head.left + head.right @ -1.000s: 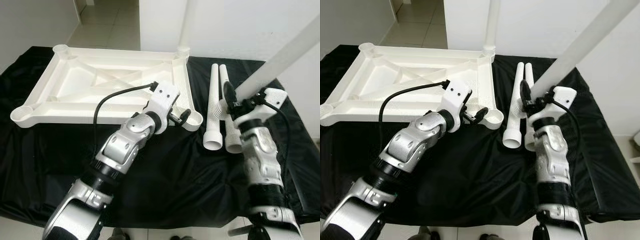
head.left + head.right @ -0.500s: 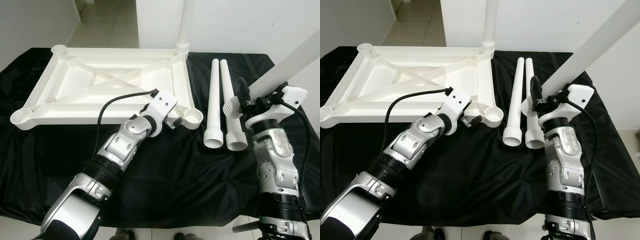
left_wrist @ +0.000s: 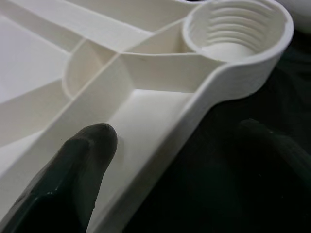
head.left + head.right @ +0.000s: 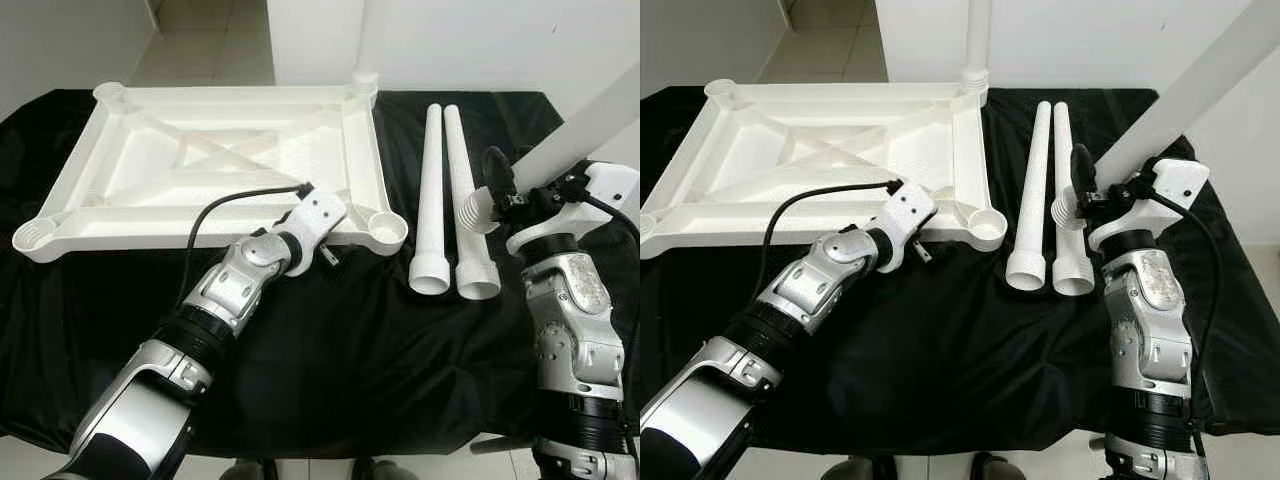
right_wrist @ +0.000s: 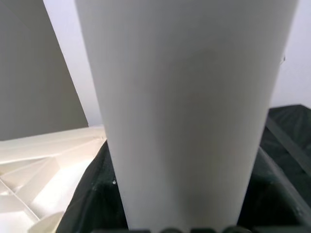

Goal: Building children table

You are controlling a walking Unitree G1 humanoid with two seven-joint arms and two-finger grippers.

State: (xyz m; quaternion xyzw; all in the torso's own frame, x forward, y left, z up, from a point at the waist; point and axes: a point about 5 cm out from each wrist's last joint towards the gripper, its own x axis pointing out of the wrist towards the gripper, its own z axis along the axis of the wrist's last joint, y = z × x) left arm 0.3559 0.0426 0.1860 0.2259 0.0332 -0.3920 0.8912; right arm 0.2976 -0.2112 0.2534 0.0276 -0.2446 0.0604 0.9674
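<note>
Tabletop (image 4: 215, 160), inverted; left gripper (image 4: 325, 252) straddling its near rim, fingers apart. Right gripper (image 4: 500, 195) clamps raised leg (image 4: 590, 125), beside two loose legs (image 4: 440, 200).

The white tabletop (image 4: 830, 150) lies upside down on the black cloth (image 4: 970, 350), one leg (image 4: 977, 45) standing in its far corner. The left gripper (image 4: 923, 250) sits at the near rim, its fingers apparently straddling it. Two loose legs (image 4: 1040, 195) lie beside. The right gripper (image 4: 1090, 195) clamps a fourth leg (image 4: 1185, 90), held aloft and tilted.
</note>
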